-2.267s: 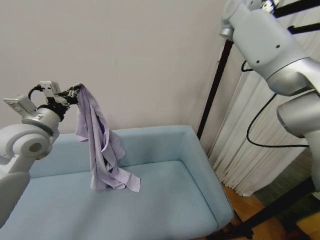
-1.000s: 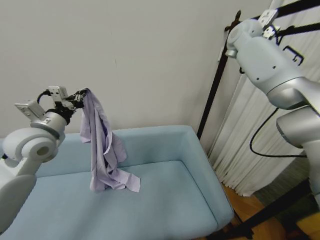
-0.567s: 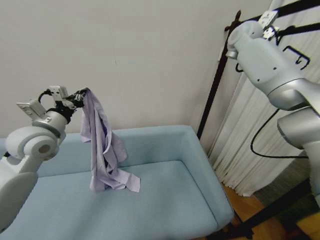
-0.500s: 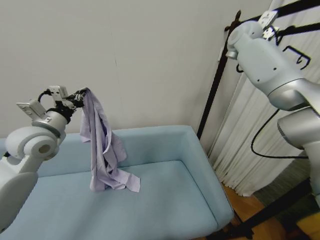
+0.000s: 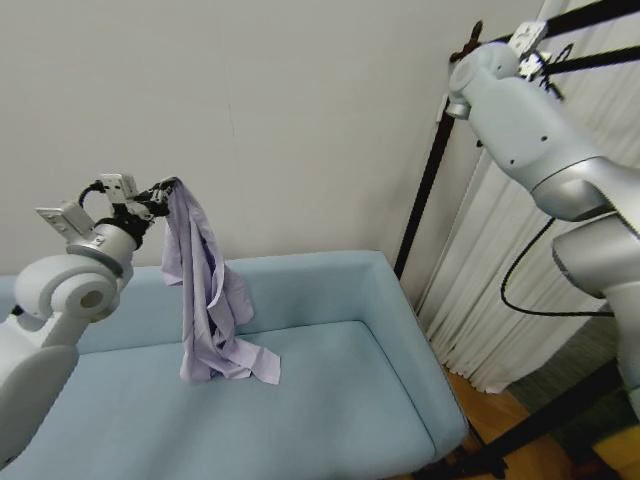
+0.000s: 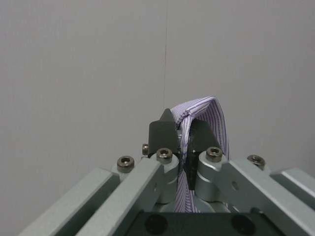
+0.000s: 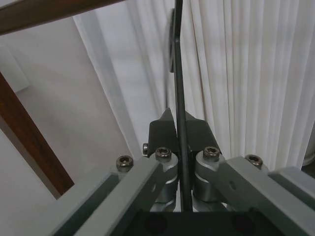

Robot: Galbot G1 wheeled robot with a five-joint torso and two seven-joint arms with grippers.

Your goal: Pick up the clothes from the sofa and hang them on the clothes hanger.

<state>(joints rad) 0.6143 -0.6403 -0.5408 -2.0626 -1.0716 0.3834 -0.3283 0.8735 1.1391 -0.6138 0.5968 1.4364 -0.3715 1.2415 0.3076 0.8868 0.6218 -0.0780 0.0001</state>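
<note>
Head camera looks down over the sofa [image 5: 330, 420] and wall [image 5: 300, 120]; left wrist camera, tight behind the left gripper [image 6: 182, 132], faces that wall, sharing the shirt [image 5: 203, 300]; right wrist camera hugs a black rod [image 7: 178, 73], facing curtains [image 7: 246, 73].

- My left pincer [image 6: 182, 129] buries the gripped fold of the lilac striped cloth shirt [image 6: 204, 110].
- My right pincer [image 7: 180, 122] hides the lower run of the thin black metal rod [image 7: 177, 69].
- The pale blue fabric sofa [image 5: 330, 400] runs off the left edge.
</note>
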